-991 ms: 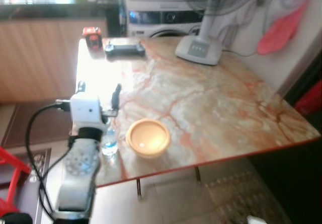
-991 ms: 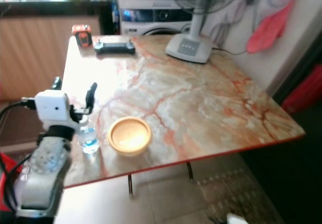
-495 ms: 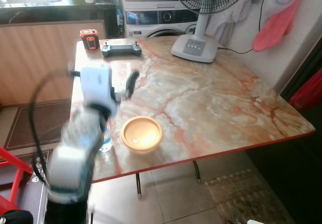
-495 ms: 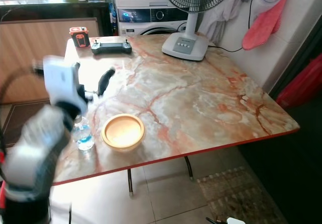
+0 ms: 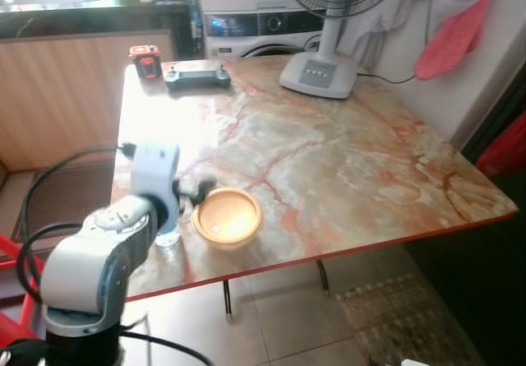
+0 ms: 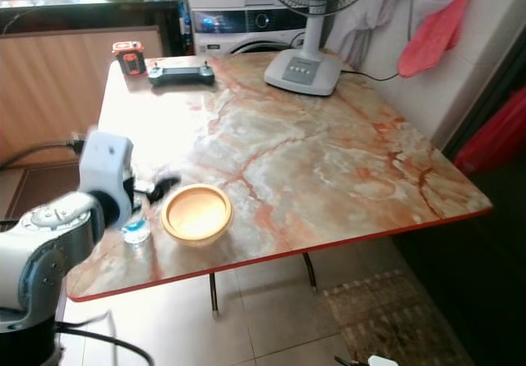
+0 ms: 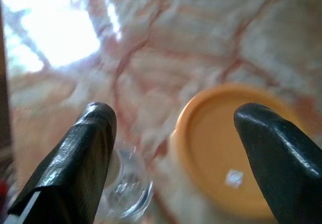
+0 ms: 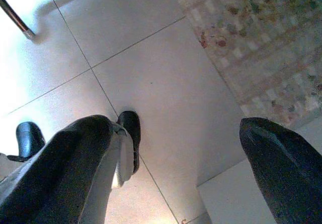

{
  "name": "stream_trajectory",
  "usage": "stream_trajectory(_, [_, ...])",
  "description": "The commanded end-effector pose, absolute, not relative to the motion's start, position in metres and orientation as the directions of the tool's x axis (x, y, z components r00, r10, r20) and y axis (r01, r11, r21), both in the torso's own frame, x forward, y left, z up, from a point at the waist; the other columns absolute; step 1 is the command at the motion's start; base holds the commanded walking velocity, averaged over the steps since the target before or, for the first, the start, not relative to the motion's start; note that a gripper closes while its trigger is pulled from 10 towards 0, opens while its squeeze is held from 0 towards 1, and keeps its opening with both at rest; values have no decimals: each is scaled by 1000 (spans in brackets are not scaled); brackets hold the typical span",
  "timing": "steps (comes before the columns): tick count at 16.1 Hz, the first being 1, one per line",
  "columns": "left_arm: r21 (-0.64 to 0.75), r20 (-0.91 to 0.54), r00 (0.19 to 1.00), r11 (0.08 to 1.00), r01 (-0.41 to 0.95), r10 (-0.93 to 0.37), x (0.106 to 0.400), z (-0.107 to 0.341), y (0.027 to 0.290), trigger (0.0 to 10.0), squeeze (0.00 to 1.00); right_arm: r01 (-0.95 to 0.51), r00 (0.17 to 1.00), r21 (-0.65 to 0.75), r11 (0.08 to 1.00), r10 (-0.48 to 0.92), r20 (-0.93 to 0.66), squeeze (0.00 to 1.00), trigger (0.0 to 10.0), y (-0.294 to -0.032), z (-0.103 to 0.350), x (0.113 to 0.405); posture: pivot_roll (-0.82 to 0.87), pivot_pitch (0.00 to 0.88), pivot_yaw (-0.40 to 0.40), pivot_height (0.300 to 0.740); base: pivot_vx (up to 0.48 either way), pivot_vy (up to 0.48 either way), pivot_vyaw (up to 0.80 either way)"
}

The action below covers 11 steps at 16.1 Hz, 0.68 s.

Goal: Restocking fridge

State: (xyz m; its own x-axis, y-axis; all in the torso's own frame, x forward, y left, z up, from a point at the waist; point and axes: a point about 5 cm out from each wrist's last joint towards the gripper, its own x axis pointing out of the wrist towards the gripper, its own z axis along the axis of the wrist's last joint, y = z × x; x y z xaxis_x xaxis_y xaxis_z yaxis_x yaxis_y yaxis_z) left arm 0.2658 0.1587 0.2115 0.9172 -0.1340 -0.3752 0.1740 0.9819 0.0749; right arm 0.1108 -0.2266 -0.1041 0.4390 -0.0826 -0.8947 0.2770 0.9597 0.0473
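Your left gripper point(image 7: 171, 133) is spread wide and holding nothing, poised over the table's point(image 5: 329, 160) front left corner. The small water bottle point(image 7: 126, 186) stands right at that corner, just beside one finger point(image 7: 83, 153), with the yellow bowl point(image 5: 227, 216) next to it along the front edge. Your right gripper point(image 8: 176, 148) hangs open over the floor tiles point(image 8: 151, 73)

Surface point(image 5: 329, 160): cream marble veined in orange-red, with a red edge. Bowl point(image 5: 227, 217): pale orange, just beside the left hand point(image 7: 173, 138), whose fingers point(image 7: 85, 153) are black. Bottle point(image 7: 126, 186): clear. Fan point(image 5: 319, 71): grey base. Cloth point(image 5: 452, 37): pink-red. Floor point(image 8: 151, 83): pale tiles.
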Motion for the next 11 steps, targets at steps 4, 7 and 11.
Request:
stream_trajectory(4, [118, -388, 919, 984, 130, -75, 259, 226, 172, 10000, 0, 287, 434, 48, 957, -85, -897, 0, 10000, -227, -104, 109, 188, 0, -36, 740, 0, 0, 0])
stream_trajectory(7, [112, -363, 930, 989, 100, -52, 260, 233, 175, 10000, 0, 281, 432, 47, 959, -83, -898, 0, 10000, -227, -104, 109, 198, 0, -39, 740, 0, 0, 0])
stream_trajectory(11, [126, -370, 929, 991, 54, -4, 257, 238, 188, 10000, 0, 281, 431, 46, 959, -83, -899, 0, 10000, -228, -104, 109, 201, 0, -43, 740, 0, 0, 0])
